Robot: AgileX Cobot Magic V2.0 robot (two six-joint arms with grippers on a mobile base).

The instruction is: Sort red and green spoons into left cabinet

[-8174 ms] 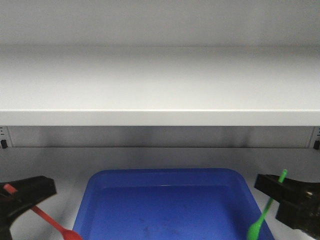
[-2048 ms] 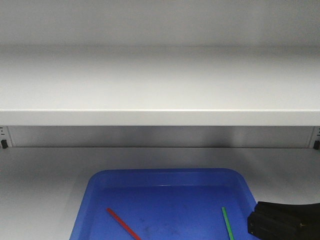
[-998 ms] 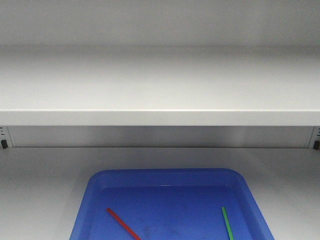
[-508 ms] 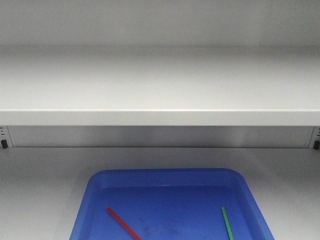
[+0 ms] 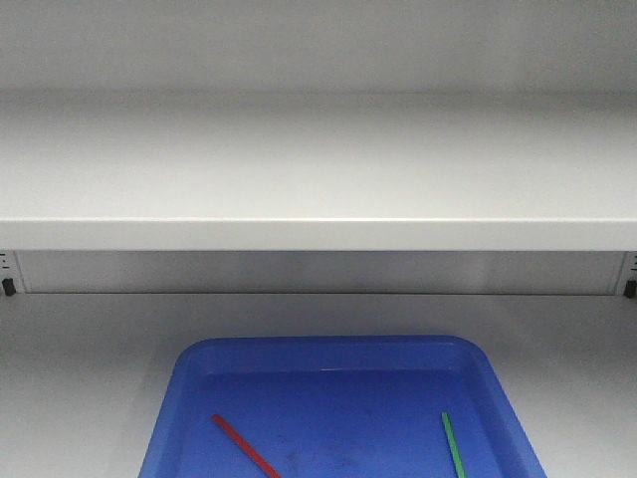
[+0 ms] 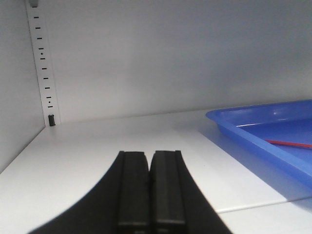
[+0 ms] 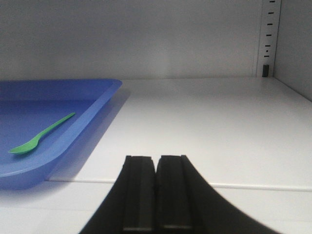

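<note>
Red spoon (image 5: pixel 246 445) and green spoon (image 7: pixel 41 133) lay in the blue tray (image 5: pixel 328 354) on the cabinet shelf (image 7: pixel 214 126) (job apparently done), both grippers (image 6: pixel 147 187) (image 7: pixel 156 192) closed, empty.

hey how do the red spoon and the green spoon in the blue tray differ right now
The red spoon lies on the tray's left side, its handle slanting strongly; the green spoon lies on the right, nearly straight. The green one's bowl shows in the right wrist view; the red's bowl is out of frame. Both lie flat in the blue tray, ungripped.
</note>
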